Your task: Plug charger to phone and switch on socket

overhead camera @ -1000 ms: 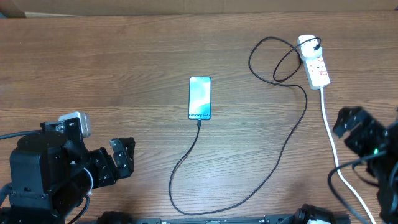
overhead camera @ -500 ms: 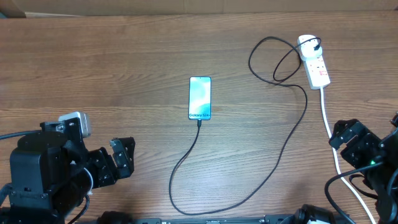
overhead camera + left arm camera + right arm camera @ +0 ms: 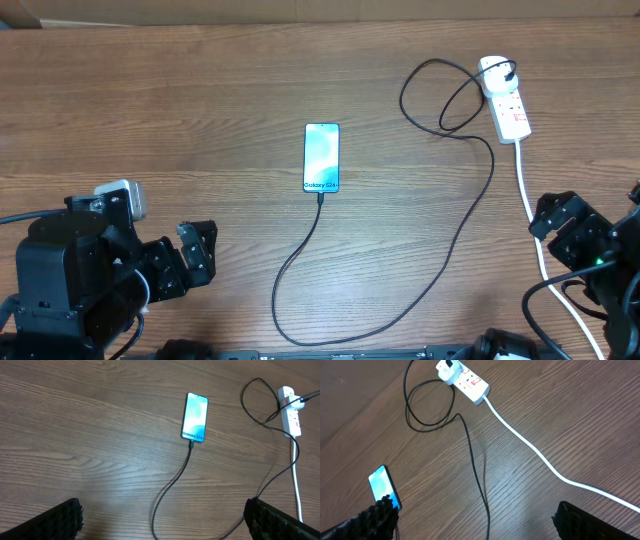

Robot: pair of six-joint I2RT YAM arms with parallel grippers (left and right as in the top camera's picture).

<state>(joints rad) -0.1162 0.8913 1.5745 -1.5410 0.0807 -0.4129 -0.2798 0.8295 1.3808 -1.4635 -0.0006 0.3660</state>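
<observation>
The phone [image 3: 321, 157] lies flat mid-table, its screen lit, with "Galaxy S24" at its near edge. It also shows in the left wrist view [image 3: 194, 416] and the right wrist view [image 3: 384, 487]. The charger's thin black cable [image 3: 455, 243] runs from the phone's near edge, loops along the table and reaches a plug in the white socket strip [image 3: 505, 100], also in the wrist views [image 3: 291, 409] [image 3: 462, 378]. My left gripper [image 3: 197, 253] is open at the near left, far from everything. My right gripper [image 3: 562, 218] is open at the near right, beside the white cord.
The socket's thick white cord [image 3: 530, 215] runs from the strip toward the near right edge, under my right arm. The cable forms a small loop [image 3: 440, 95] left of the strip. The table is bare brown wood.
My right gripper moved back toward the near edge, away from the socket, then stopped. The left arm, phone and cable have not moved.
</observation>
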